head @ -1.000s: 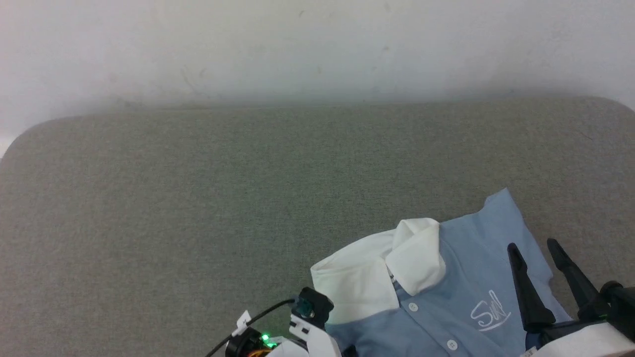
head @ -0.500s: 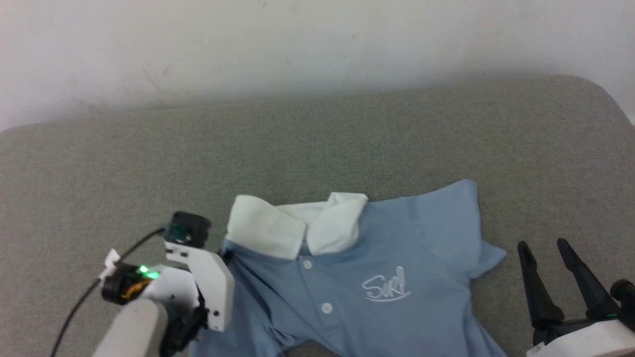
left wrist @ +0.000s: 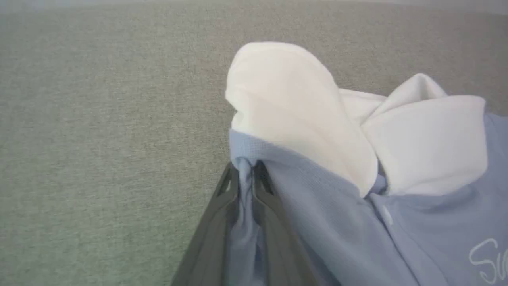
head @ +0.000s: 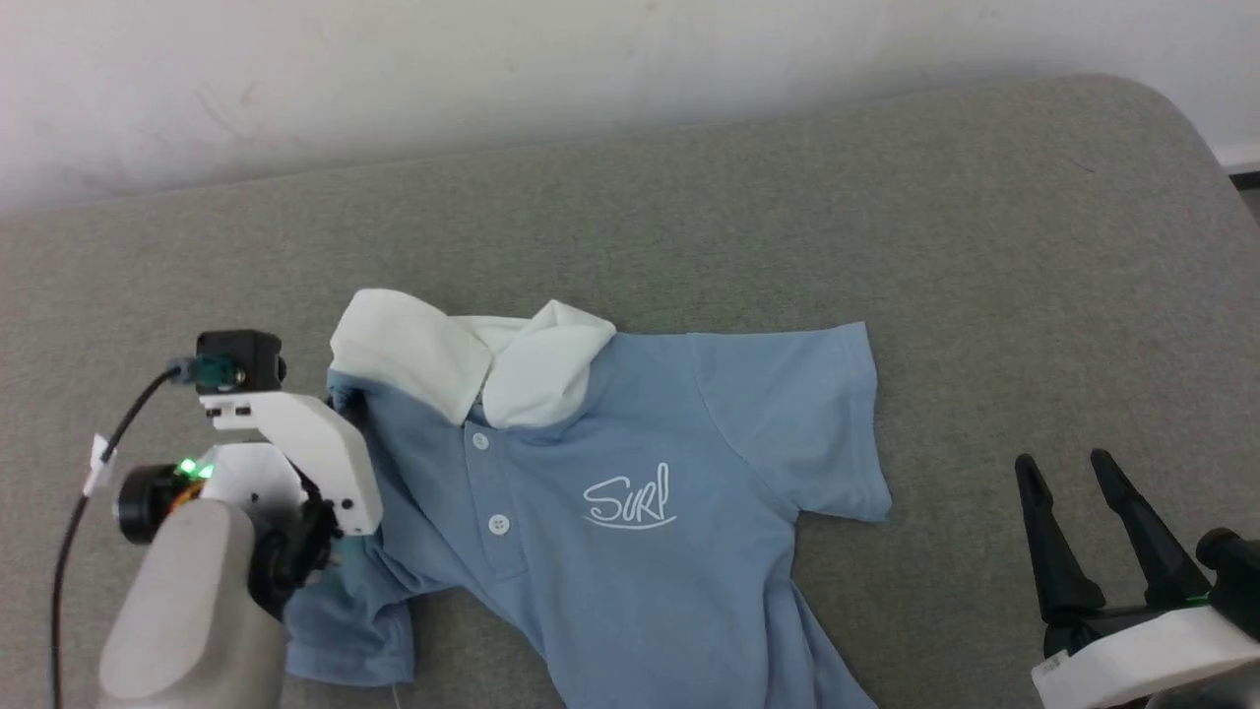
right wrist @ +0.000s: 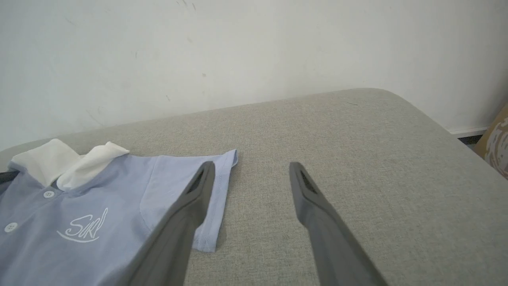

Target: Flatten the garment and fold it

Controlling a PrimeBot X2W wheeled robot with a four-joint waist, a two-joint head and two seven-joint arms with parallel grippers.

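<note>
Left pincer (left wrist: 245,171) is clamped nearly shut on a fold of shoulder cloth just below the white collar of the light blue soft polo shirt (head: 630,551), judged so that this bunched side can be drawn flat. The shirt is laid front-up on the grey woven cushion (head: 689,197); the right pincer (head: 1063,463) is held wide open and empty, off beyond the spread sleeve.

A blue shirt (head: 630,561) lies front up on a grey cushion (head: 689,217). It has white letters (head: 628,500) and a white collar (head: 463,354). The left gripper (head: 343,402) touches the shirt's edge just below the collar, its fingers mostly hidden. The right gripper (head: 1063,461) is well away from the shirt's sleeve (head: 807,423), fingers spread apart.
</note>
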